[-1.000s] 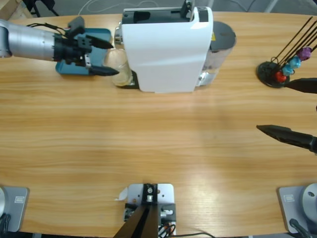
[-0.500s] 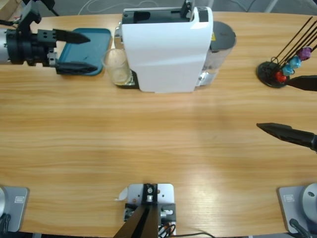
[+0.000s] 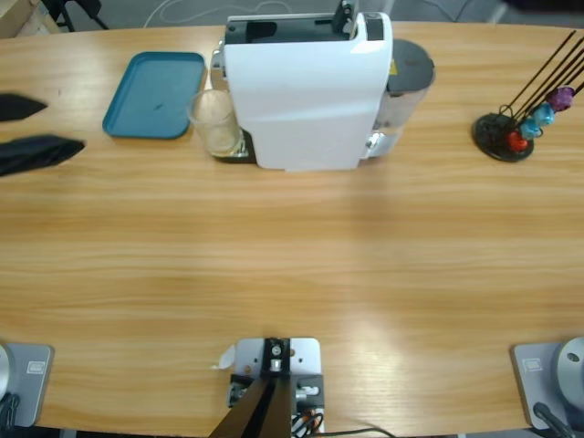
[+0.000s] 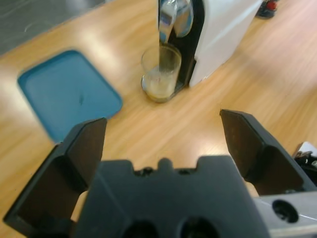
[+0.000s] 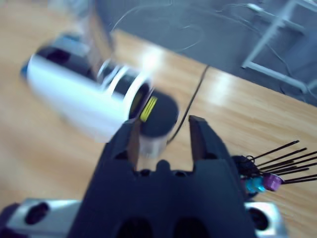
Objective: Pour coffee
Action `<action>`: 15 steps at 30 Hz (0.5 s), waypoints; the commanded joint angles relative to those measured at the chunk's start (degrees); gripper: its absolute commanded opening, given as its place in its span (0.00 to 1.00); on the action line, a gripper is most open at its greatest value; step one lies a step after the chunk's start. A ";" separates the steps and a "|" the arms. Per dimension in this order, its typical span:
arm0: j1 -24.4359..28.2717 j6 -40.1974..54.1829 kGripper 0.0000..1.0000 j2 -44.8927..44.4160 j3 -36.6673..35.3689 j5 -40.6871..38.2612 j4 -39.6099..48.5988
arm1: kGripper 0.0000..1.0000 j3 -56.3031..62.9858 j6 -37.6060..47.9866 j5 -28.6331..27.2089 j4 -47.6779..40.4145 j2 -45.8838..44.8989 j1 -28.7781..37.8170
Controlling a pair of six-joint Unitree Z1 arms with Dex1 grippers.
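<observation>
A clear glass cup [image 3: 216,123] stands on the drip stand of the white coffee machine [image 3: 306,91], under its spout. In the left wrist view the cup [image 4: 161,72] shows only a pale layer at its bottom; I cannot make out dark coffee in it. My left gripper [image 3: 55,125] is at the table's far left edge, well away from the cup, open and holding nothing [image 4: 163,120]. My right gripper [image 5: 161,124] is out of the high view. Its jaws stand a little apart with nothing between them, and it looks toward the machine [image 5: 84,101] from far off.
A blue tray [image 3: 155,94] lies left of the cup, between it and my left gripper. A black capsule stand [image 3: 511,132] with coloured capsules sits at the table's far right. Bare wood stretches across the table in front of the machine.
The left gripper has drawn back leftward from the cup, past the tray, to the table's left edge. The right gripper has left the high view at the right edge.
</observation>
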 commanded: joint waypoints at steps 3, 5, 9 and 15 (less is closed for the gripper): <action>-0.88 -3.46 1.00 -11.66 -0.04 6.65 16.95 | 0.00 -11.87 11.73 -9.68 -6.22 19.35 -0.45; -0.97 -3.46 1.00 -11.69 -0.65 6.70 18.02 | 0.00 -13.10 12.43 -10.74 -6.52 20.77 0.50; -1.30 -3.46 1.00 -11.85 -1.46 8.34 18.74 | 0.00 -14.15 12.96 -10.79 -7.15 21.67 2.13; -2.60 -3.46 1.00 -11.25 -2.13 8.78 18.92 | 0.00 -16.40 13.91 -10.09 -7.29 23.51 2.32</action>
